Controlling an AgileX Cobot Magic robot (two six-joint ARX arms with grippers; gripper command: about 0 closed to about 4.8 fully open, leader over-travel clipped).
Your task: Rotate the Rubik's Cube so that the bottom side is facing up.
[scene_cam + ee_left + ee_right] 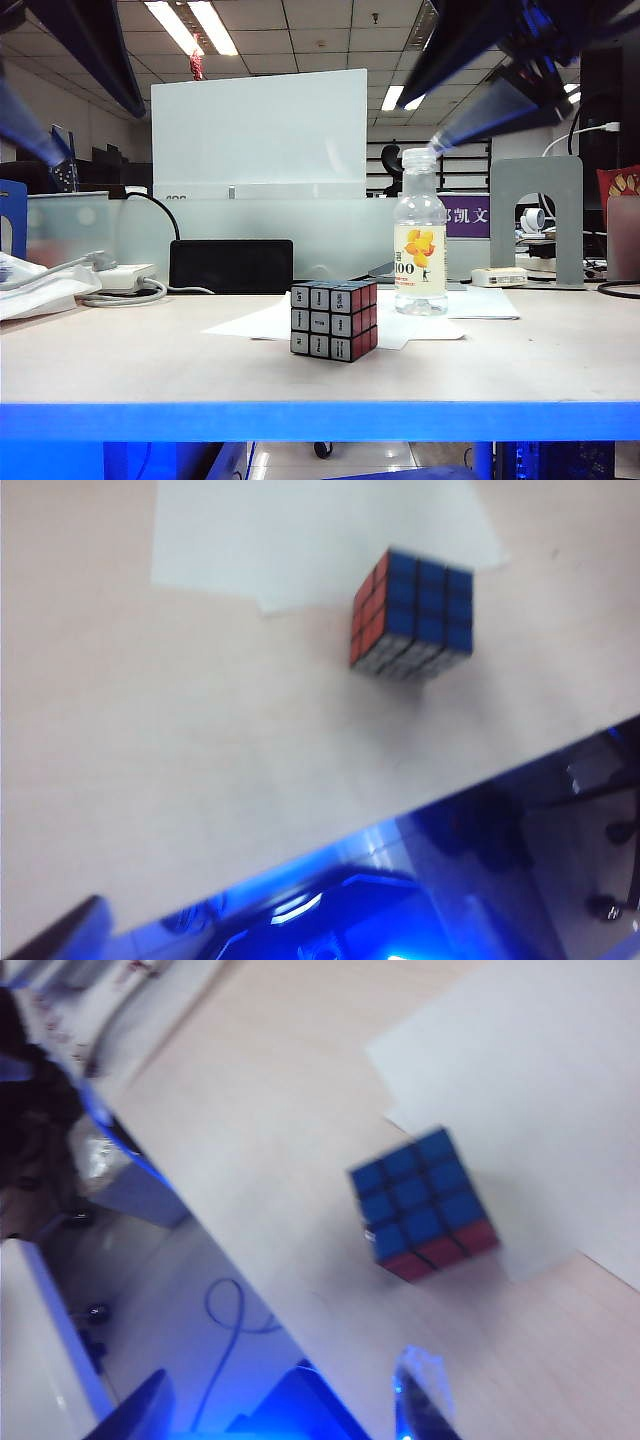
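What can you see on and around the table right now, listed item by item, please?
Rubik's Cube: one, black-framed, blue face up, grey and red sides, mid-table on the paper's front edge.
Paper sheets: at least two, white, under cube and bottle.
Bottle: one, clear with yellow label, upright, behind and right of the cube.
Black pad: one, standing at the back.
White cables: a bundle, back left.
Bookend: one, grey metal, back right.
Left gripper: blurred, raised high at left, clear of the cube.
Right gripper: blurred, raised above the bottle, holding nothing.
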